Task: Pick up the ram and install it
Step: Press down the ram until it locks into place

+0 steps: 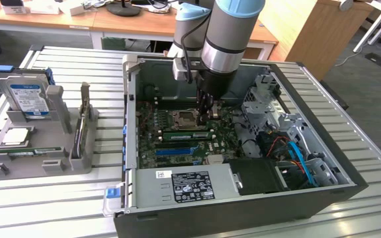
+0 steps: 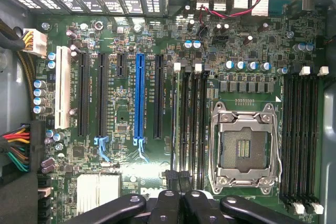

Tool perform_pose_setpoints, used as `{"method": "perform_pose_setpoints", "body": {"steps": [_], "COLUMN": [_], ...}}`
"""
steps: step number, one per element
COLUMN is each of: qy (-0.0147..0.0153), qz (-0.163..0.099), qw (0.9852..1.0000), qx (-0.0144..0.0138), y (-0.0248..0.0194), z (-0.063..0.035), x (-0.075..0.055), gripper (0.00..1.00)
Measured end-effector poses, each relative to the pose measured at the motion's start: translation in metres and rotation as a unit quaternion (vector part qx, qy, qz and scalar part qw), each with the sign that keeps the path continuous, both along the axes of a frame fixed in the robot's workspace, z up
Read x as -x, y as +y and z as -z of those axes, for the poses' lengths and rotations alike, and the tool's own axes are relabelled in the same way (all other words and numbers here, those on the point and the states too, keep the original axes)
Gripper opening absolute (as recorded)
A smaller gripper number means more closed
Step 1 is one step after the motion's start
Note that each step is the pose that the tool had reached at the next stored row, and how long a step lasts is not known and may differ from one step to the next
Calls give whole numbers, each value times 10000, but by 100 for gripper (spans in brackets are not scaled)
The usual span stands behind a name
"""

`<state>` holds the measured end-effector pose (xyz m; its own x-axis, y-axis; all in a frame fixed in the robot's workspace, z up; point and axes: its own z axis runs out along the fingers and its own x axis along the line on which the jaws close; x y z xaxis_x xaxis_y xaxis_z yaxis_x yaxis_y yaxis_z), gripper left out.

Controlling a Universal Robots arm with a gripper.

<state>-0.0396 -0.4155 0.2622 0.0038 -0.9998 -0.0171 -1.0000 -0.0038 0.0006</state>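
Note:
A ram [image 1: 188,134], a long green stick with a white label, sits in a slot of the motherboard [image 1: 177,156] inside the open computer case [image 1: 243,208], beside the empty processor socket [image 1: 185,118]. My gripper [image 1: 207,118] hangs over the board just past that stick's end, reaching down from the arm. In the wrist view the gripper [image 2: 178,176] is shut, its black fingertips pressed together with nothing between them, right above the row of black memory slots [image 2: 190,124] next to the processor socket [image 2: 242,148].
On the exterior view's left a grey fixture [image 1: 58,166] holds a hard drive [image 1: 26,96], a silver processor chip [image 1: 16,136] and another green stick [image 1: 35,151] lying flat. Drive cages and cables [image 1: 289,148] crowd the case's right side. Desks stand behind.

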Motion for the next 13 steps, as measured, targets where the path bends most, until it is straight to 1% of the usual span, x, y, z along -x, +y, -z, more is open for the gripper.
{"method": "perform_pose_setpoints", "body": {"steps": [4,13], "qy": [0,0], "qz": [-1,36], "qw": [10000,10000], "qx": [0,0], "y": [0,0], "z": [0,0], "x": [-4,-155], "gripper": [11,11]}}
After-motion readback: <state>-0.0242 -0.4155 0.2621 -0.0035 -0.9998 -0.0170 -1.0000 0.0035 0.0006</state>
